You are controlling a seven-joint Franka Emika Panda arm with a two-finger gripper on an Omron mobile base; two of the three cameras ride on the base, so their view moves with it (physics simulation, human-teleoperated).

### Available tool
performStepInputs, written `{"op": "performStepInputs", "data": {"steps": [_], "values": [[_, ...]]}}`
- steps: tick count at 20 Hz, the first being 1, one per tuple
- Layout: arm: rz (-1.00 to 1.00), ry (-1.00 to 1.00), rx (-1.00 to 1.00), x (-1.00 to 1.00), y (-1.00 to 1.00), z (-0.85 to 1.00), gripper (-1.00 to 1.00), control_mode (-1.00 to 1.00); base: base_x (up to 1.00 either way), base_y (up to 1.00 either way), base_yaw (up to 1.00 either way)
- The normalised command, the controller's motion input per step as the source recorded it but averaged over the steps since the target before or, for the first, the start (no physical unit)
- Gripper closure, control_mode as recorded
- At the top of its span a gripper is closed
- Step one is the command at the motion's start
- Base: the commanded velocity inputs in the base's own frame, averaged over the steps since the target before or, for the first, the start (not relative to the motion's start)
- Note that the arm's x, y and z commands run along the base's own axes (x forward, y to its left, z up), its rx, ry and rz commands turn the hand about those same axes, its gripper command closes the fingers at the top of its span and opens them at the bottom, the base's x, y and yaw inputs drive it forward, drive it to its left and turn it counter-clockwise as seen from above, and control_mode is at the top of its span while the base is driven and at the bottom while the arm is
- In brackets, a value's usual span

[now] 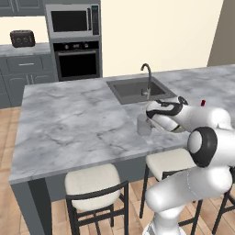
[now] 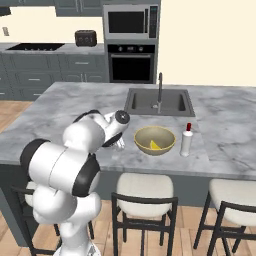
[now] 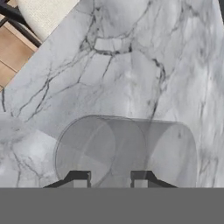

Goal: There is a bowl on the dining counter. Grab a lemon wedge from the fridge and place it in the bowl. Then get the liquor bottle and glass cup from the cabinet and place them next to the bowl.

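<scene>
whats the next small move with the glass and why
Probably open the gripper and let go: the glass cup already sits low over the counter beside the bowl, which holds the lemon wedge, with the liquor bottle already placed.

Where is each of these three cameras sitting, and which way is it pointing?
Left base view: behind the arm's left, facing forward and down over the marble counter; white arm at lower right, glass cup.
Right base view: behind the arm's right; arm at lower left, bowl, liquor bottle.
Hand view: on the hand, looking down along the jaws at the glass cup; two dark fingertips.
Both base views share the sink.
</scene>
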Motion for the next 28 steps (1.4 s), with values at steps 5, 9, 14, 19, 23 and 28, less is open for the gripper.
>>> {"op": "performStepInputs", "data": {"steps": [5, 9, 14, 19, 23, 28], "values": [[0.01, 0.00, 0.00, 0.28, 0.00, -0.20, 1.00, -1.00, 0.00, 0.00, 0.00], [0.01, 0.00, 0.00, 0.32, -0.01, -0.18, 1.00, -1.00, 0.00, 0.00, 0.00], [0.01, 0.00, 0.00, 0.36, -0.07, -0.19, 1.00, -1.00, 0.00, 0.00, 0.00], [0.02, 0.00, 0.00, 0.29, -0.06, -0.26, 1.00, -1.00, 0.00, 0.00, 0.00], [0.03, 0.00, 0.00, 0.23, -0.03, -0.32, 1.00, -1.00, 0.00, 0.00, 0.00], [0.03, 0.00, 0.00, 0.24, -0.01, -0.31, 1.00, -1.00, 0.00, 0.00, 0.00]]}}
